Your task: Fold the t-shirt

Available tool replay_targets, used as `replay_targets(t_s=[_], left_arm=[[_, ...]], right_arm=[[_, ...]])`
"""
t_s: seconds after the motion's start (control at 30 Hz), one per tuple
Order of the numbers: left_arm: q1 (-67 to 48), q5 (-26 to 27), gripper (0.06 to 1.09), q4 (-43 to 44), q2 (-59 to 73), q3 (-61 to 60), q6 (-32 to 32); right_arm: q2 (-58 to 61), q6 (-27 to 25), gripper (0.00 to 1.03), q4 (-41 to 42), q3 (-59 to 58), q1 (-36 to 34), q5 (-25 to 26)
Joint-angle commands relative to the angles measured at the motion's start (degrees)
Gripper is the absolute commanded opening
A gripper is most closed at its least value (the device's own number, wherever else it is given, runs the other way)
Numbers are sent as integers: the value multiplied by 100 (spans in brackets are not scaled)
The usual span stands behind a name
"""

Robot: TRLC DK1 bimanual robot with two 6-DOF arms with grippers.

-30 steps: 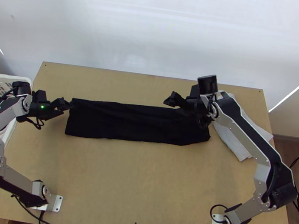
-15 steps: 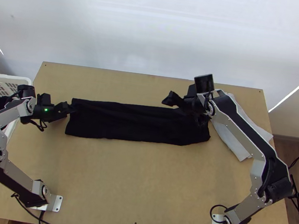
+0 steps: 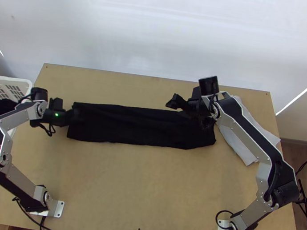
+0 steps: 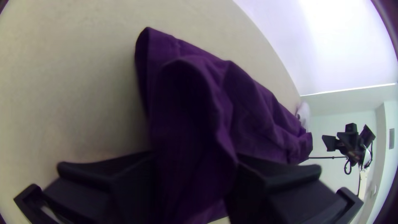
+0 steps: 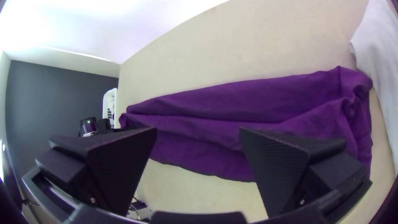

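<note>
the left claw (image 3: 73, 116) is at the left end of the dark t-shirt (image 3: 125, 127), its two fingers standing wide apart. in the left wrist view the left claw (image 4: 195, 174) has a raised, rumpled fold of that end between its fingers — it isn't closed on it, and whether either finger touches the fabric i cannot tell. the right claw (image 3: 181, 104) is over the far edge of the t-shirt, toward its right end, also wide open and gripping nothing. the t-shirt lies across the middle of the desk (image 3: 140, 189) in a long, narrow band, with lengthwise creases and a bunched right end. just beside that end there's a white cloth (image 3: 239, 143) — and at the desk's left side stands a white basket (image 3: 16, 84) with clothes in it.
</note>
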Motion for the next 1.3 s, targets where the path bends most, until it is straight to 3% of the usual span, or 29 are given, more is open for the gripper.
replay_targets(t_s=[0.0, 0.23, 0.47, 0.6, 0.83, 1.0, 1.27], left_arm=[[-104, -196, 9, 676, -379, -336, -351], [1074, -214, 9, 526, -353, -160, -122], [2551, -495, 9, -221, 350, 728, 968], [2691, -644, 9, -1170, 289, 1299, 1126], [1013, -653, 9, -2137, -1241, 1431, 414], [-613, -715, 9, -2181, -1785, 1431, -465], [-2556, -1154, 9, -1873, -1548, 1589, -1441]], right_arm=[[5, -47, 92, -10, 36, -75, 11], [-180, -188, 92, -168, 1, -365, 11], [-320, -328, 91, -283, 1, -550, 11], [-382, -328, 91, -291, -25, -558, 11], [-417, -328, 91, -300, -157, -541, 11], [-496, -319, 91, -300, -157, -541, 11], [-874, -337, 91, -318, -368, -910, 19]])
